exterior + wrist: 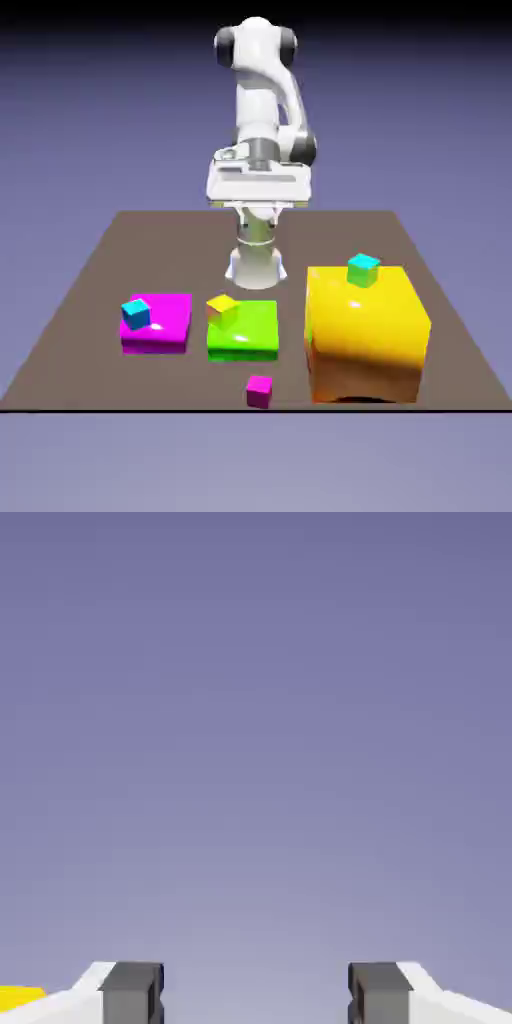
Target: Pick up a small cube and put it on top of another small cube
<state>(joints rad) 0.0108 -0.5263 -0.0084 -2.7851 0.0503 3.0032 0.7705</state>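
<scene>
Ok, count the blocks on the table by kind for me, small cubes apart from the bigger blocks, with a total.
Small cubes: 4 (magenta, teal, yellow, blue)
Bigger blocks: 3 (magenta slab, green slab, large yellow-orange block)
Total: 7

From here I see a smooth, glossy finish on the orange block [365, 335], the green slab [243, 332] and the magenta slab [158, 325]. The arm [257, 95] looks like smooth white plastic, the table [180, 255] matt.
</scene>
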